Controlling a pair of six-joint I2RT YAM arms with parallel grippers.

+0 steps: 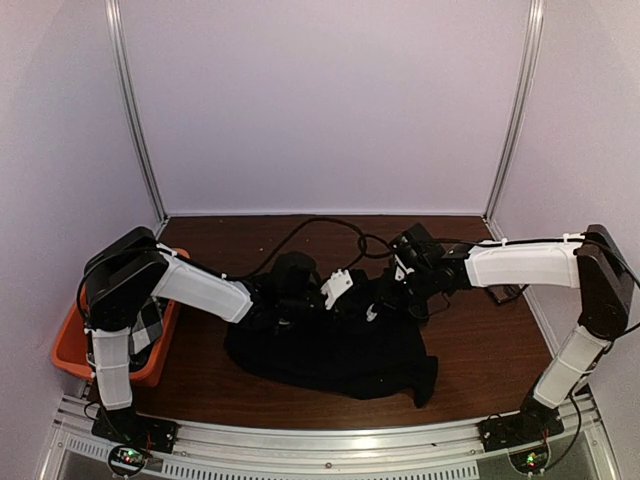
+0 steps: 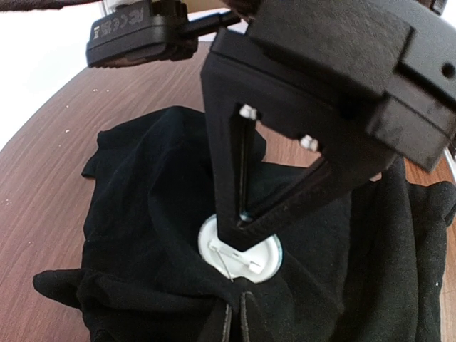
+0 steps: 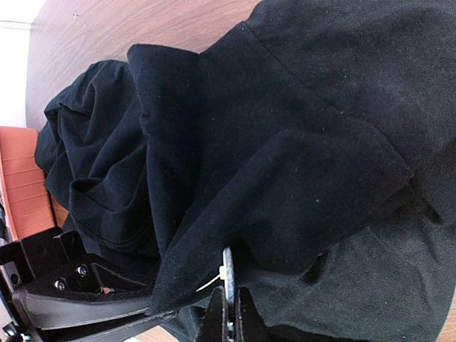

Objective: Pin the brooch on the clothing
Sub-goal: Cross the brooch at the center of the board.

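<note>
The clothing [image 1: 330, 355], a black T-shirt, lies bunched on the brown table between both arms. My left gripper [image 2: 236, 322] is shut on a raised fold of the shirt [image 2: 142, 214] at the bottom of the left wrist view. Just above that fold my right gripper [image 2: 242, 231] reaches down, shut on the rim of the brooch [image 2: 246, 258]. Its round white back faces the camera. The pin stands open, and its tip meets the pinched fold. In the right wrist view the brooch [image 3: 228, 274] is edge-on between the right gripper [image 3: 229, 313] fingers, against the shirt [image 3: 285, 142].
An orange bin [image 1: 68, 352] holding a black-and-white checked cloth [image 1: 150, 325] stands at the table's left edge. Black cables [image 1: 330, 228] lie behind the shirt. White walls enclose the table.
</note>
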